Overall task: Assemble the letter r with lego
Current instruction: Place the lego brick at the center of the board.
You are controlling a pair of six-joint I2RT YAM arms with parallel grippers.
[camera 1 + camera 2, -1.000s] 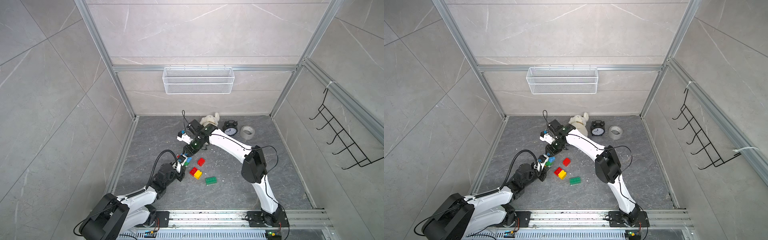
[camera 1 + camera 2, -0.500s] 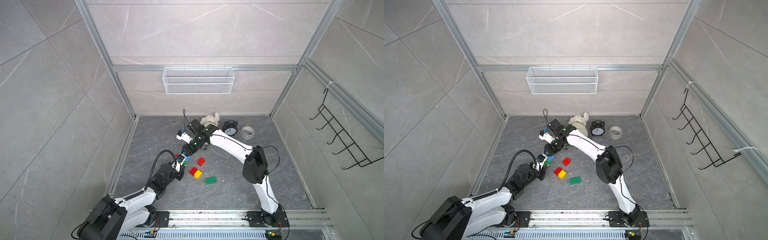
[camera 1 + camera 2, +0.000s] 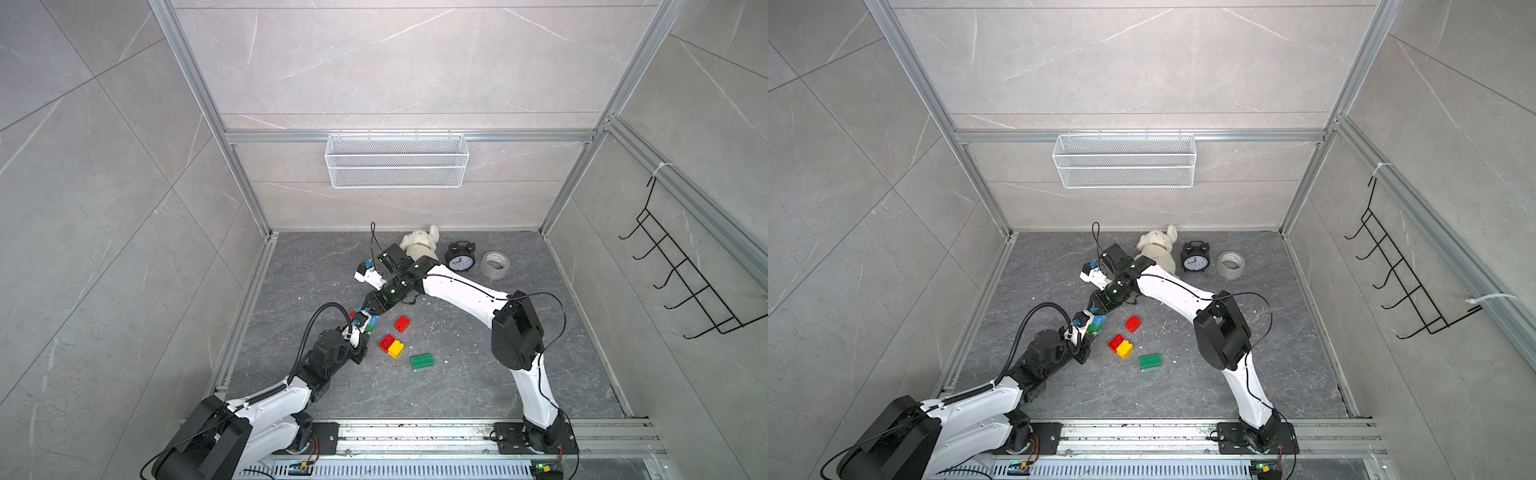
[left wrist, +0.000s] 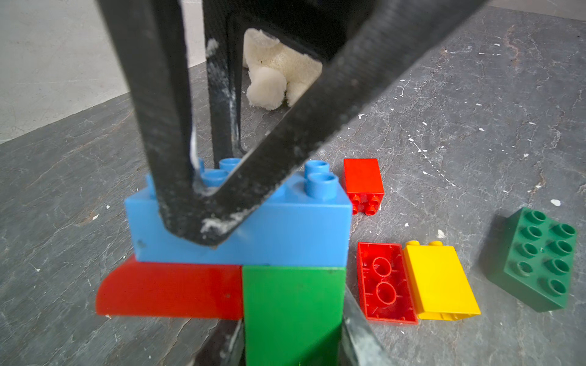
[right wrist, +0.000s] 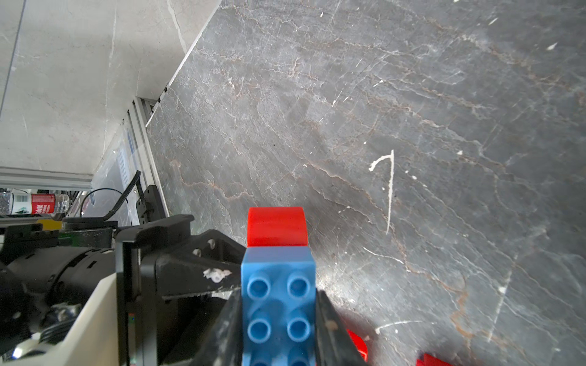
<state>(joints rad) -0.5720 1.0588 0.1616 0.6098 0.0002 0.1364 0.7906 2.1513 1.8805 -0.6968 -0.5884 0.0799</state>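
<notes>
A joined lego piece is held between both arms: a blue brick (image 4: 285, 234) sits on a red curved brick (image 4: 168, 291) and a green brick (image 4: 293, 310). My left gripper (image 4: 293, 342) is shut on the green brick. My right gripper (image 5: 278, 317) is shut on the blue brick (image 5: 278, 304), its black fingers (image 4: 165, 126) coming down over the studs. In a top view the grippers meet at the joined piece (image 3: 371, 322). On the floor beside it lie a red brick (image 3: 402, 323), a red brick (image 3: 387, 343) touching a yellow one (image 3: 396, 348), and a dark green brick (image 3: 422, 361).
A white plush toy (image 3: 419, 245), a black alarm clock (image 3: 459, 258) and a roll of tape (image 3: 494, 264) stand near the back wall. A wire basket (image 3: 397, 161) hangs on that wall, a black hook rack (image 3: 681, 282) on the right wall.
</notes>
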